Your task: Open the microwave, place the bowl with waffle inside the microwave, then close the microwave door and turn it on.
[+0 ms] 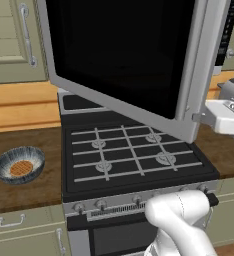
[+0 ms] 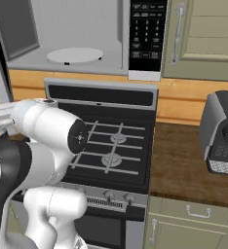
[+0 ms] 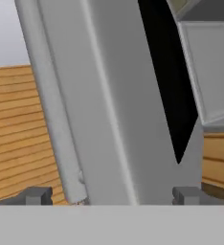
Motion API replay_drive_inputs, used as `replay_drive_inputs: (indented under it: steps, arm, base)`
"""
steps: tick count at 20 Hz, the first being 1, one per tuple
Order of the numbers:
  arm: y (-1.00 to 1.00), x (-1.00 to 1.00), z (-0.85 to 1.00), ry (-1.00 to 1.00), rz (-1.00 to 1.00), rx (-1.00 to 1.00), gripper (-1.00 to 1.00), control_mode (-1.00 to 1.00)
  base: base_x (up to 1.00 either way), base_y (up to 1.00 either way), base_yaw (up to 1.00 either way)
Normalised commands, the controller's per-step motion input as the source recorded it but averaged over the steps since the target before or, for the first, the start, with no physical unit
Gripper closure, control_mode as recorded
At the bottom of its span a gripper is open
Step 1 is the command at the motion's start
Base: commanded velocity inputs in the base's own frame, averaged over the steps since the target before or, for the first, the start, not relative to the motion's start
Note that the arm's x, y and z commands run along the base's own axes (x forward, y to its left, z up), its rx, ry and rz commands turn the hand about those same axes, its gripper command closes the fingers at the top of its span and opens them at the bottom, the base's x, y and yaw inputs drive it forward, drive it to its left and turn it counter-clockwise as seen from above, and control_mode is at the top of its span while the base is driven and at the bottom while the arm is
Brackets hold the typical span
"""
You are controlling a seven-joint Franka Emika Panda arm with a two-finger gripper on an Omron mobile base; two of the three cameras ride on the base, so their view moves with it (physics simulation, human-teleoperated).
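microwave door (image 1: 124,55): was swung wide open, sticking out over the stove (image 1: 134,155), black glass window facing the left base camera

door handle (image 3: 51,110): grey bar, ran right up the hand view, its lower end sat between the two finger tips, closer to the left one

gripper (image 3: 111,195): fingers were spread wide, nothing pinched. The door's handle edge stood in the gap, but couldn't tell if either tip actually touched it

microwave (image 2: 86,39): cavity was open to see in the right base view, white round turntable (image 2: 76,55) on the floor inside, black keypad panel (image 2: 147,31) on its right side

bowl with waffle (image 1: 19,164): sat on the wooden counter (image 1: 24,190) left of the stove, near the counter's left end, well apart from the arm

coffee machine (image 2: 222,133): dark one, on the counter right of the stove
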Motion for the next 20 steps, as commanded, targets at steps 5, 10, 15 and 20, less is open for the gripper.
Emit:
replay_drive_inputs:
  steps: [5, 10, 15, 20]
  arm:
    - [0.43, -0.09, 0.13, -0.11, 0.35, 0.0, -1.0, -1.0]
    - [0.45, -0.21, 0.09, -0.14, 0.36, 0.0, -1.0, -1.0]
    - [0.61, -0.35, 0.1, -0.17, 0.33, 0.0, -1.0, -1.0]
    - [0.64, -0.4, 0.13, -0.16, 0.16, 0.0, -1.0, -1.0]
  base:
    - [0.0, 0.0, 0.0]
    - [0.0, 0.0, 0.0]
    - [0.0, 0.0, 0.0]
    - [0.0, 0.0, 0.0]
